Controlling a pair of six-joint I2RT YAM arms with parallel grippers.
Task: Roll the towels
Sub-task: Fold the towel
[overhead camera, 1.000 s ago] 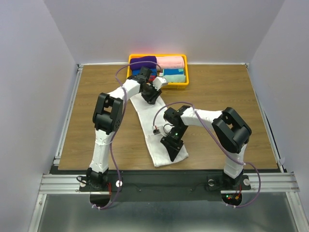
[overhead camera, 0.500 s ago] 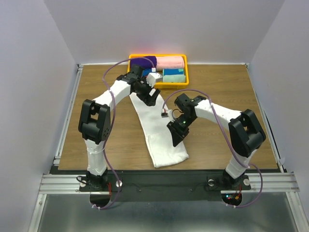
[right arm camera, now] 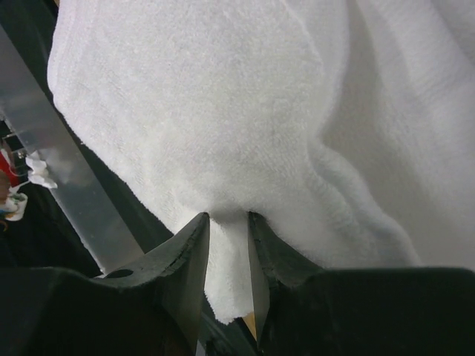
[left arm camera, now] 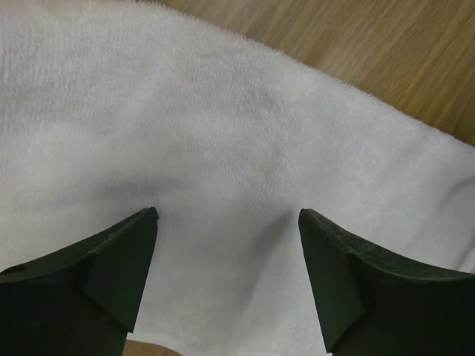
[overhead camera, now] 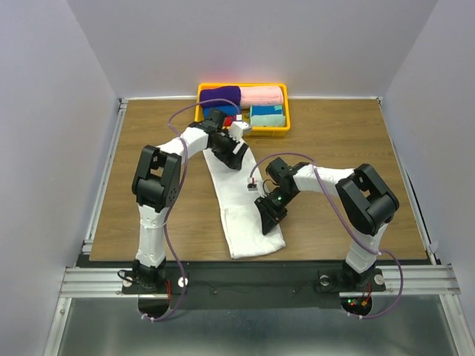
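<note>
right fingers (right arm camera: 182, 274): clenched on a pinched-up fold at the near end of the long white terry towel (overhead camera: 239, 222) | towel: flat, slanting across the wooden counter (overhead camera: 148, 163) | left fingers (left arm camera: 111, 274): released, spread wide over its far end | deep purple rolled towel (overhead camera: 220, 95): in the yellow plastic basket (overhead camera: 271, 131), far edge
</note>
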